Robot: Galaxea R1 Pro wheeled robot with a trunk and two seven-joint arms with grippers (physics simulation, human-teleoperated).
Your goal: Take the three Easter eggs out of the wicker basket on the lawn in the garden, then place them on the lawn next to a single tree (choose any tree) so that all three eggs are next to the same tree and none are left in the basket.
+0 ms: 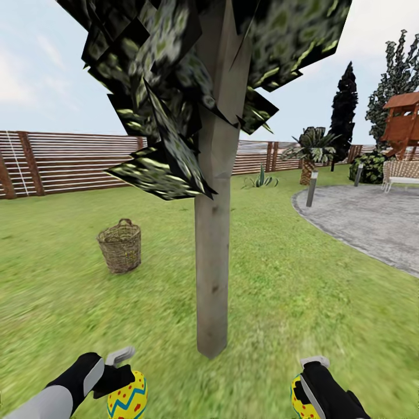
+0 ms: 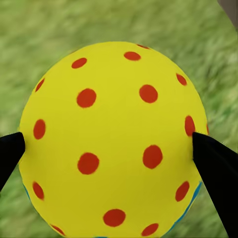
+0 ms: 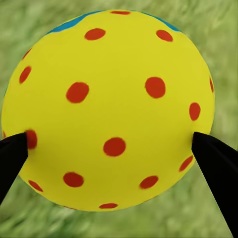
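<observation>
A pale grey-beige tree (image 1: 213, 256) rises from the lawn (image 1: 291, 291) straight ahead, its dark leaf clumps overhead. My left gripper (image 1: 119, 378) is shut on a yellow Easter egg (image 1: 128, 397) with blue zigzags and red dots, low at the trunk's left. My right gripper (image 1: 308, 387) is shut on a second Easter egg (image 1: 302, 401), low at the trunk's right. Each wrist view has its egg (image 2: 113, 141) (image 3: 109, 111) pinched between black fingertips (image 2: 214, 166) (image 3: 214, 166) above grass. The wicker basket (image 1: 120, 246) stands on the grass to the left, beyond the tree; its inside is hidden.
A grey paved patio (image 1: 372, 224) curves in from the right, with short bollard posts (image 1: 312, 189) at its edge. A slatted wooden fence (image 1: 70, 160) runs along the back. A small palm (image 1: 311, 152), a wooden play tower (image 1: 404, 122) and a bench (image 1: 401, 173) stand far right.
</observation>
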